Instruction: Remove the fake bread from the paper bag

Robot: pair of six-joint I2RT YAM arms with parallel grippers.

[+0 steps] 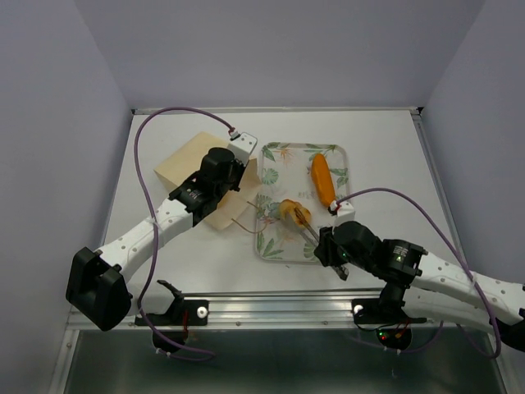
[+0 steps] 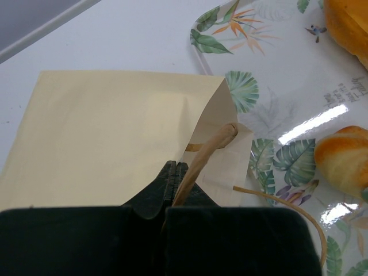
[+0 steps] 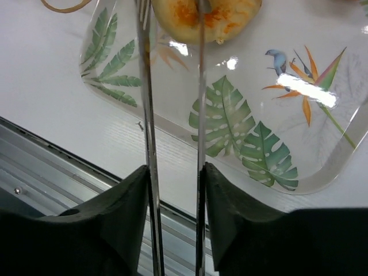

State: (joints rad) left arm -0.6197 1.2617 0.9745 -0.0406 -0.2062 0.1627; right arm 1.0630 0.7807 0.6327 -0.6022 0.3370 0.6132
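**Bun in the tongs, bag handle pinched**

Nearest us, our right claw (image 3: 175,184) is clamped on metal tongs (image 3: 146,115), whose tips grip an orange bun (image 3: 204,17) above the leafy tray (image 3: 259,115). Our left claw (image 2: 173,175) is closed on a handle of the paper bag (image 2: 115,132). The bag lies on the surface (image 1: 164,263). Farther back, the long loaf (image 1: 322,179) rests in the tray.
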